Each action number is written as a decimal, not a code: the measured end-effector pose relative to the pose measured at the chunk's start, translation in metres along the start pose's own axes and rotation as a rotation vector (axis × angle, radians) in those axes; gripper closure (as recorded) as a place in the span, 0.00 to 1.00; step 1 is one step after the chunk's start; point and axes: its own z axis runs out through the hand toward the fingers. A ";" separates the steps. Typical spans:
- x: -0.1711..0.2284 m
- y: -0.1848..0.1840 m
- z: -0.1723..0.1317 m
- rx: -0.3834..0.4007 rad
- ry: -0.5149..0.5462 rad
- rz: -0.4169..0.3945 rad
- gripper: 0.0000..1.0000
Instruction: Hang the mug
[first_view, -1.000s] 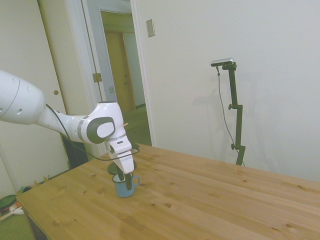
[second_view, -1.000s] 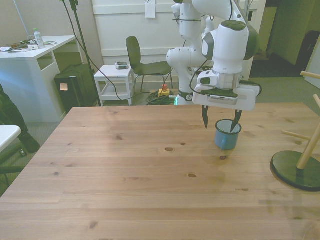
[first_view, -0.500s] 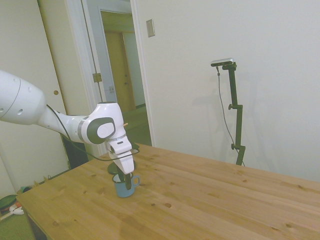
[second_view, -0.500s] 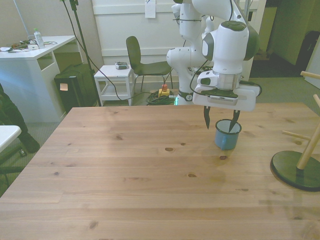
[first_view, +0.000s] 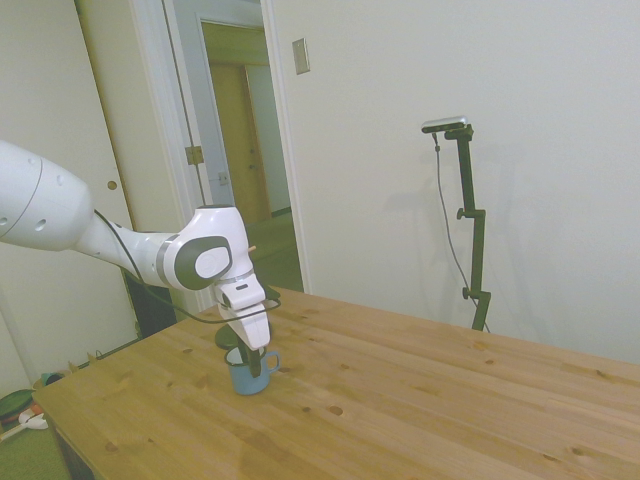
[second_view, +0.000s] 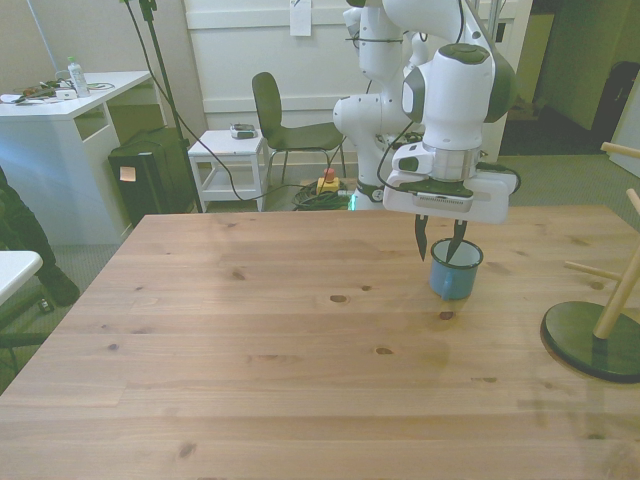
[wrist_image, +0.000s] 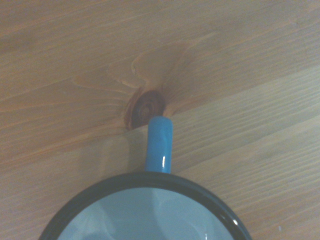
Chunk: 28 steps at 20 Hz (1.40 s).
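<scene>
Front view shows the hand (second_view: 437, 243) part-open, one finger inside the mug (second_view: 455, 270), one outside the rim, not yet clamped. Mug stands upright on the worktop (second_view: 300, 350). Only the wrist view shows its handle (wrist_image: 159, 144), pointing at a dark knot (wrist_image: 145, 107).

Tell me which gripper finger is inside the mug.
The finger on the front view's right dips inside the mug; the other finger hangs outside its wall.

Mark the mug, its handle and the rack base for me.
mug (second_view: 453, 280), front view, blue side wall.
handle (wrist_image: 159, 144), wrist view, top of the loop.
rack base (second_view: 582, 340), front view, dark round foot.
</scene>
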 end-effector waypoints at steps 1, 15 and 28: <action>0.000 0.001 0.002 -0.001 0.000 0.000 1.00; 0.000 0.005 0.001 0.013 0.002 -0.018 1.00; -0.007 0.048 -0.143 0.168 0.048 -0.083 1.00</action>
